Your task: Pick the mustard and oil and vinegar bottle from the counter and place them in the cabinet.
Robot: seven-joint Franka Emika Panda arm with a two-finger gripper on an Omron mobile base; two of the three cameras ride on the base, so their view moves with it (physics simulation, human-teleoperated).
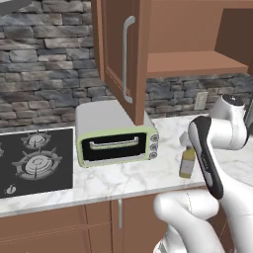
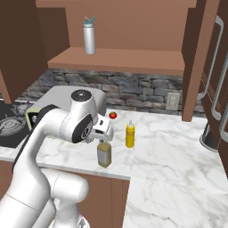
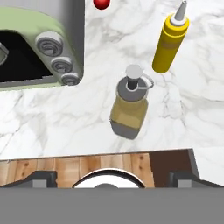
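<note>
Hovering gripper (image 3: 112, 177), oil and vinegar bottle (image 3: 128, 109) ahead and lower down, untouched

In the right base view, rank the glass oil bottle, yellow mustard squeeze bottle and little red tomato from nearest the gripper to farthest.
1. Glass oil and vinegar bottle, ahead of the gripper and lower down.
2. Yellow mustard squeeze bottle, to its right.
3. Small red tomato, behind, near the green toaster oven.

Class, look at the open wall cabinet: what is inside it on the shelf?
A grey metal flask with a blue top stands upright on the shelf of the cabinet. Neither the mustard nor the oil and vinegar bottle; both stand on the counter.
</note>
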